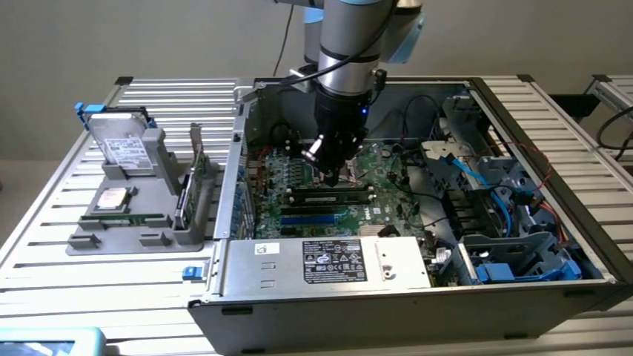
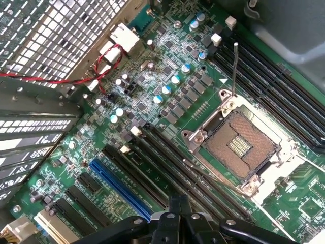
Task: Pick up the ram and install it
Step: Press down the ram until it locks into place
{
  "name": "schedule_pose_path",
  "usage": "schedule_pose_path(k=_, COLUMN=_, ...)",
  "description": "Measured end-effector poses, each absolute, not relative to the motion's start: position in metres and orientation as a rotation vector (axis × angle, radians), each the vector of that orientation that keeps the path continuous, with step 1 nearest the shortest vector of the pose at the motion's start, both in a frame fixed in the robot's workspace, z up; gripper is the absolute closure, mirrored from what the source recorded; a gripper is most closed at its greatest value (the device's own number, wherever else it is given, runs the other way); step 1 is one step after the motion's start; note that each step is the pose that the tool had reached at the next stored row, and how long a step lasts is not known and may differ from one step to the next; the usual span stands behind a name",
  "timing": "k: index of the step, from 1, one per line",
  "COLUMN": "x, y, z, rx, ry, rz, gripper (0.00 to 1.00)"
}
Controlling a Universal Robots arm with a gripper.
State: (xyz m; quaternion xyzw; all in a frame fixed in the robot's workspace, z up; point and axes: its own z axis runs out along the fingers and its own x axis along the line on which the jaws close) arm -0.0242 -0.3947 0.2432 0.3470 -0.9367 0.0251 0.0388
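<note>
The arm is reaching down into the open case, which is lying on its side on the table. The gripper is hanging low over the motherboard, near the middle of it. Its fingers are pressed together, and I am seeing nothing between them.

The ram seems to be sitting already in a slot of the motherboard. It is lying as a long dark stick directly under the gripper, with small white latches at both ends. I cannot tell if the fingertips are touching its upper edge or staying just above it.

In the wrist view, the CPU socket is standing open and bare, with long black slots running along both of its sides. A blue slot is lying near them, and red wires are curling by the case wall.

At the exterior view's left, a gray holder is resting on the table, well apart from the gripper. It is carrying a hard drive standing upright and an expansion card beside it.
</note>
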Motion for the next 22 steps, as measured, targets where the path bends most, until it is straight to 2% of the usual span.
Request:
schedule_pose_path(k=9, x=-0.0242, y=-0.3947, z=0.2433, rx=0.966, ry=-2.917, rz=0.083, gripper=0.89)
schedule_pose_path(k=16, x=-0.0242, y=-0.3947, z=0.2438, rx=0.919, ry=-2.936, rz=0.116, gripper=0.89)
schedule_pose_path(k=22, x=-0.0242, y=-0.3947, z=0.2438, rx=0.818, ry=-2.967, rz=0.115, gripper=0.89)
